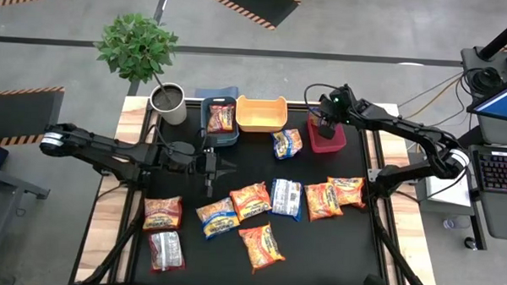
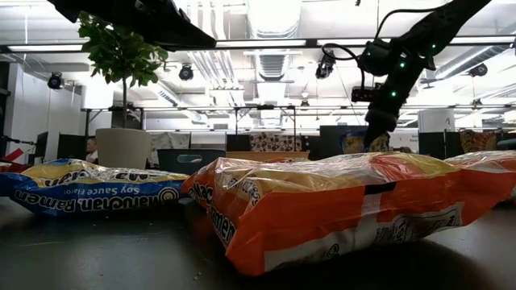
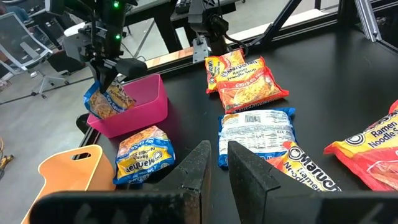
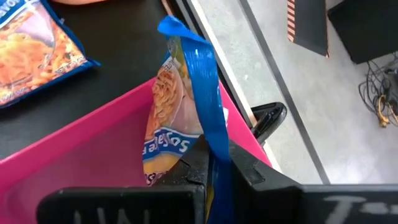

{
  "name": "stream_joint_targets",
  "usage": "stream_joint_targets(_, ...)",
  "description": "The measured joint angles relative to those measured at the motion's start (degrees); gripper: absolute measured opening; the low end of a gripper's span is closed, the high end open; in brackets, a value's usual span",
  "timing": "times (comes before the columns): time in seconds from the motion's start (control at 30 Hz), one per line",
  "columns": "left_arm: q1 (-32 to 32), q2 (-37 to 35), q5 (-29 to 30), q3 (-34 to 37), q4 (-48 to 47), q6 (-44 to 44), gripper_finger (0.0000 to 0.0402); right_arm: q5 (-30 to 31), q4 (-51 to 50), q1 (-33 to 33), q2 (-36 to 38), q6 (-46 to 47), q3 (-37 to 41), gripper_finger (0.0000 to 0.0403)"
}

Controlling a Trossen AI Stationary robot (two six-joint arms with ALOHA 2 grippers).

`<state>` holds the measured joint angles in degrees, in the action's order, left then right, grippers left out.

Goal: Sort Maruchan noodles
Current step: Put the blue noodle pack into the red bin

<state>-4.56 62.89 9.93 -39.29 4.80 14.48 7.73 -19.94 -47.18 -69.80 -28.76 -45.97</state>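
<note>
We see a potted plant (image 1: 138, 47) in a pale pot (image 1: 169, 104) at the table's far left corner, with a blue bin (image 1: 222, 138), a yellow bin (image 1: 261, 114) and a pink bin (image 1: 328, 142) alongside

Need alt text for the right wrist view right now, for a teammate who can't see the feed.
The right gripper is shut on a blue noodle packet, holding it upright over the pink bin. Another blue packet lies on the black table beyond the bin, and grey floor shows past the table edge.
</note>
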Motion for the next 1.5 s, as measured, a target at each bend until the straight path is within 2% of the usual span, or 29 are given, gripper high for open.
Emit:
stream_joint_targets(0.2,0.0,0.0,0.0,0.0,0.0,-0.2,0.0039,0.33,1.13,0.0,0.0,2.28,0.02,0.0022)
stream_joint_targets(0.37,0.0,0.0,-0.02,0.0,0.0,-0.72,0.0039,2.84,1.38,0.0,0.0,3.41,0.02,0.0022)
stream_joint_targets(0.87,0.0,0.0,-0.04,0.0,0.0,-6.19,0.0039,2.78,0.49,0.0,0.0,3.3,0.02,0.0024)
stream_joint_targets(1.03,0.0,0.0,-0.07,0.11,-0.02,-7.7,0.0039,2.39,-0.34,0.0,0.0,1.27,0.02,0.0011)
stream_joint_targets(1.17,0.0,0.0,-0.07,0.11,-0.02,-7.62,0.0039,2.43,-0.31,0.0,0.0,3.04,0.02,0.001)
stream_joint_targets(1.3,0.0,0.0,-0.07,0.13,-0.02,-7.58,0.0039,2.4,-0.35,0.02,0.0,4.61,0.02,0.0023)
stream_joint_targets(1.5,0.0,0.0,-0.04,0.22,0.85,-7.56,0.0039,2.4,-0.34,0.0,0.0,7.91,0.02,0.0081)
